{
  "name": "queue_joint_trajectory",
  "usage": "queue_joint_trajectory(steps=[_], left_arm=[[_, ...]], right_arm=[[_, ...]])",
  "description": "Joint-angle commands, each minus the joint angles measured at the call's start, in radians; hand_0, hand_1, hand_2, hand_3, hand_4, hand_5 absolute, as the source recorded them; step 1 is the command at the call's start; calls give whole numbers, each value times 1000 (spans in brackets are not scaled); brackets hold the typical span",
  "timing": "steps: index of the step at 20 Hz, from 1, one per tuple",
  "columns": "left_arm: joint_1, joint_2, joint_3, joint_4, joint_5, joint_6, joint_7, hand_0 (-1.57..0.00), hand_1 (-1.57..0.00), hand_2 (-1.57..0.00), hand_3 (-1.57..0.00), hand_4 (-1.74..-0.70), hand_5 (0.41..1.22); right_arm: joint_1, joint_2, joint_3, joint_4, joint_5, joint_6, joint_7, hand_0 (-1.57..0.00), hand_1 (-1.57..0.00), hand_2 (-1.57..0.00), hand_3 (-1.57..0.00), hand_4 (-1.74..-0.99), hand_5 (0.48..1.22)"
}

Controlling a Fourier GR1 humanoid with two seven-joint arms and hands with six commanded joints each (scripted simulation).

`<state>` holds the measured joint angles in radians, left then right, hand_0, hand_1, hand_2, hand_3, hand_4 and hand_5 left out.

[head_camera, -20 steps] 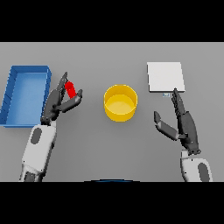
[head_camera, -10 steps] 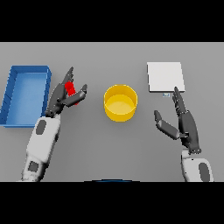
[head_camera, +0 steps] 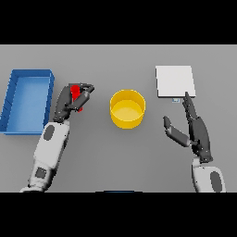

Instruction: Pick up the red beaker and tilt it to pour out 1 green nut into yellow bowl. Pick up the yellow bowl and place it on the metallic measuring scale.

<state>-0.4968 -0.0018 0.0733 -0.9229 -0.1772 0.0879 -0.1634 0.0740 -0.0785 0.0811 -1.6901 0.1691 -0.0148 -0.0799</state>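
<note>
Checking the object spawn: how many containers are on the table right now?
3: blue bin at far left, red beaker in the left hand, yellow bowl at centre. Beaker mostly hidden by fingers.

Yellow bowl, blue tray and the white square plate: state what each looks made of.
Round yellow bowl: probably plastic, since the colour is uniform, matte and opaque.
Rectangular blue tray: likely plastic too, with thin flat walls, an even colour and no shine.
Flat pale square scale: the material is unclear; it is a plain off-white slab showing no metallic gleam.
</note>
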Motion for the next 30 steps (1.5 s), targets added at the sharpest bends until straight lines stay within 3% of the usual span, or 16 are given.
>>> queue_joint_trajectory(steps=[1,4,9,13,17,21,26,30], left_arm=[[2,-2,-1,-11,-8,10,8,-1338,-1343,-1347,-1344,-1506,1132],[-8,-8,-1,-23,19,17,-7,-1452,-1454,-1456,-1455,-1621,1117],[-1,14,-31,-107,28,43,-17,-1532,-1533,-1533,-1533,-1702,1098],[-23,72,-117,-209,-42,43,96,-1555,-1555,-1556,-1555,-1725,1107],[-50,150,-266,-259,-170,-21,185,-1563,-1563,-1563,-1563,-1733,1119],[-90,174,-303,-235,-189,-42,218,-1563,-1563,-1563,-1563,-1733,1113],[-215,253,-480,-167,-397,-74,237,-1568,-1568,-1568,-1568,-1738,1137],[-327,271,-609,-75,-541,-101,238,-1570,-1570,-1570,-1570,-1740,1177]], right_arm=[[-4,2,5,-1,-4,7,2,1,1,1,1,-1296,681],[-9,7,14,21,6,11,-27,1,1,1,1,-1288,679],[-6,5,19,7,23,0,-32,1,1,1,1,-1258,669],[9,-1,24,7,43,-6,-52,1,1,1,1,-1249,679],[8,3,37,-14,69,-20,-26,1,1,1,1,-1243,694],[15,-5,32,-28,66,-16,-3,1,1,1,1,-1243,710],[16,-2,38,-27,60,-5,-12,1,1,1,1,-1266,720],[12,14,45,-26,64,-11,1,1,1,1,1,-1268,722]])
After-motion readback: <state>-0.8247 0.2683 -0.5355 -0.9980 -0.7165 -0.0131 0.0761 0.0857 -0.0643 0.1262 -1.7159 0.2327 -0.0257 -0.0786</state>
